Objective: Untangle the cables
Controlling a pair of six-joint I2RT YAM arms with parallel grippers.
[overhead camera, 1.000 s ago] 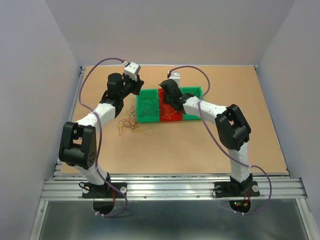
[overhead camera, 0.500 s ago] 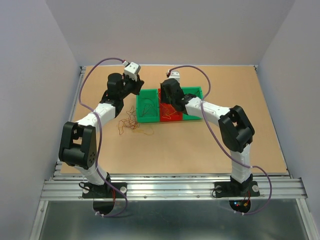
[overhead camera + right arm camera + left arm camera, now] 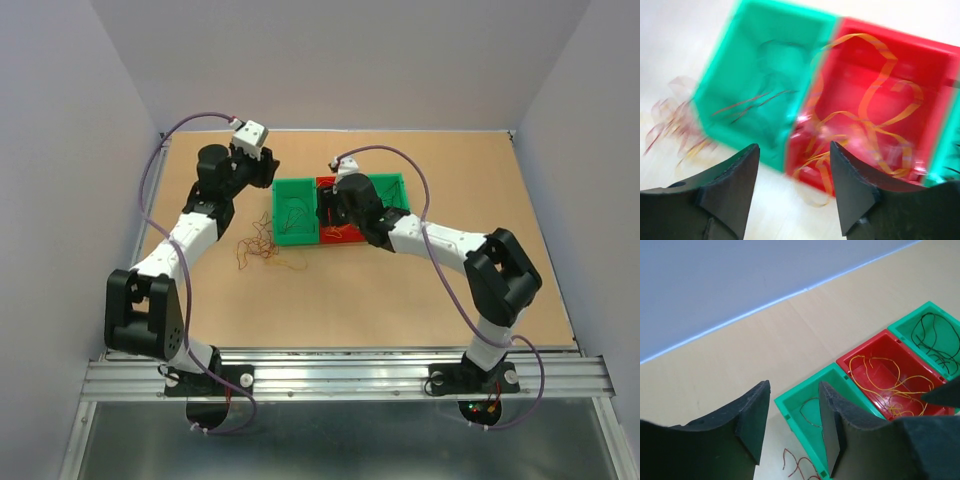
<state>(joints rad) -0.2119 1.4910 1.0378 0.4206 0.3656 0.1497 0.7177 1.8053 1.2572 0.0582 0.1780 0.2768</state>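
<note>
Three small bins stand in a row: a green bin (image 3: 293,212) holding thin red strands (image 3: 809,416), a red bin (image 3: 346,236) holding orange-yellow strands (image 3: 883,380), and a green bin (image 3: 388,184) holding dark strands (image 3: 933,336). A loose clump of cables (image 3: 261,247), red and orange, lies on the table left of the bins. My left gripper (image 3: 262,173) (image 3: 793,386) is open and empty, above the table behind the left green bin. My right gripper (image 3: 337,216) (image 3: 795,148) is open and empty over the red bin's front wall, where an orange strand (image 3: 816,196) hangs over. The right wrist view is blurred.
The table top (image 3: 400,290) is brown board with a grey wall behind it and a metal rail along the near edge (image 3: 340,375). Thick purple cables run along both arms. A loose red strand (image 3: 793,465) lies just left of the left green bin.
My left arm has swung left and back, its gripper farther from the bins. My right arm's elbow has swung right and its gripper has shifted toward the red bin's front.
</note>
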